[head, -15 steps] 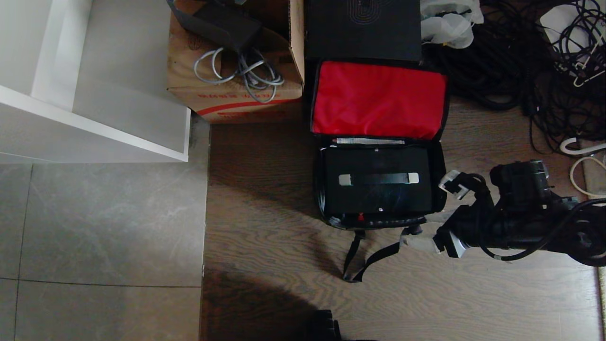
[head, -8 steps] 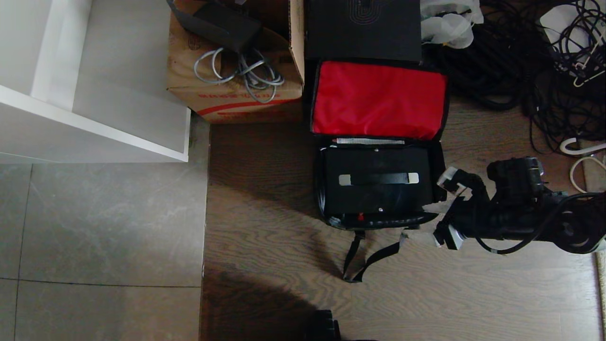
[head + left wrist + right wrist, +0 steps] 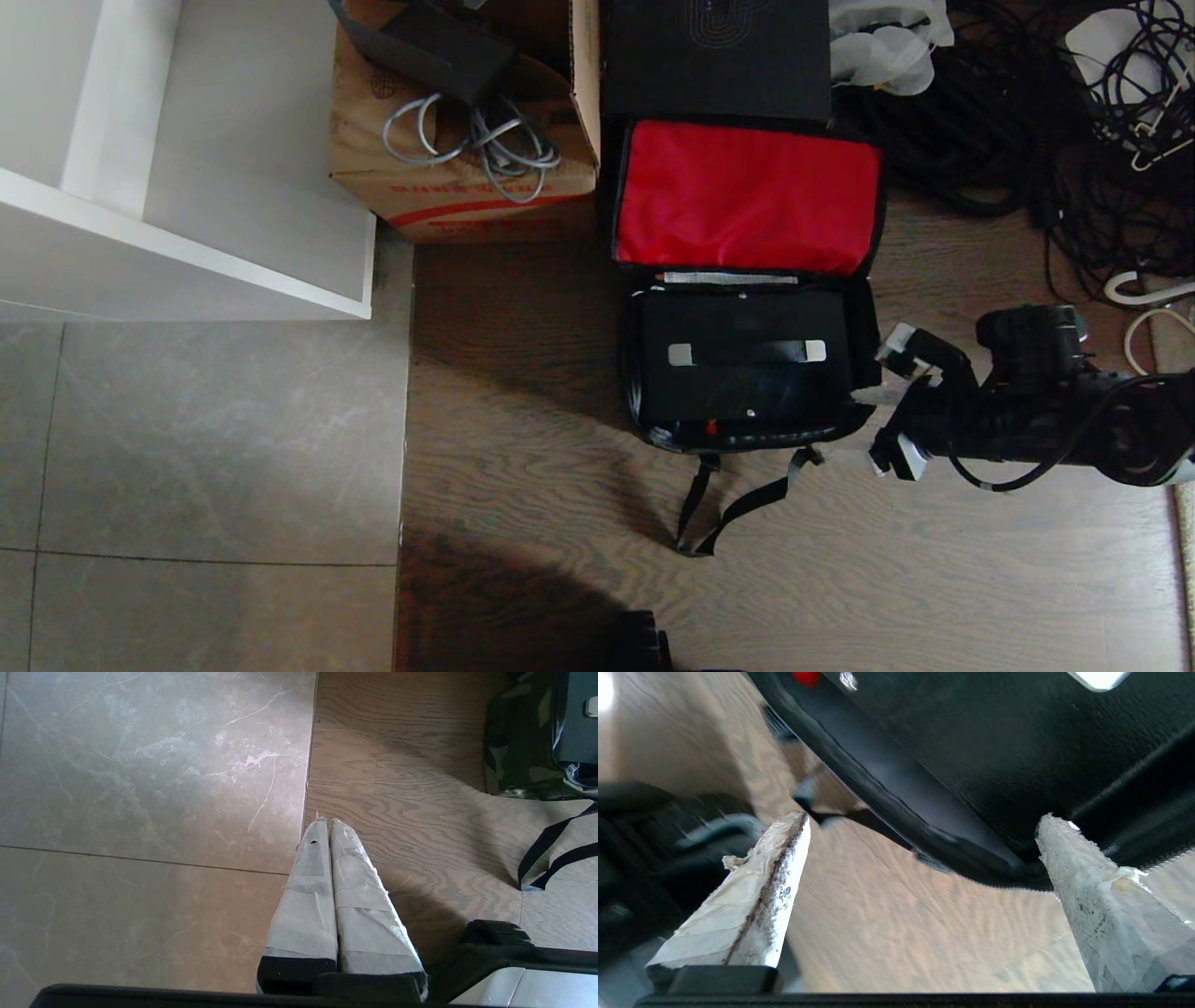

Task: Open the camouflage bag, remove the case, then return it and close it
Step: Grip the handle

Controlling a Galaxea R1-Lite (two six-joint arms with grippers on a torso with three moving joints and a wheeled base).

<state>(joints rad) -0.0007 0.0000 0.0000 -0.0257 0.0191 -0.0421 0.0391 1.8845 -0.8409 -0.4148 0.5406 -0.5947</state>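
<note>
The soft camouflage bag with red lining (image 3: 747,201) lies on the wood floor with its flap thrown back, and the flat black rigid case with its silver-ended handle (image 3: 747,359) sits inside it. Judging from that, the opening step is done and the removal is in hand. The right gripper (image 3: 868,411) hovers empty, jaws spread wide, just beside the bag's near right corner; the case lies to its left. The next move likely calls for closing on the black zipper edge (image 3: 896,802) at that corner. The rim stands between gripper and case, and the loose black straps (image 3: 738,509) trail near below it. Bare floor lies nearer the robot; tangled black cables (image 3: 1074,140) crowd the far right. The left gripper (image 3: 327,828) hangs pressed shut, well left of the bag.
</note>
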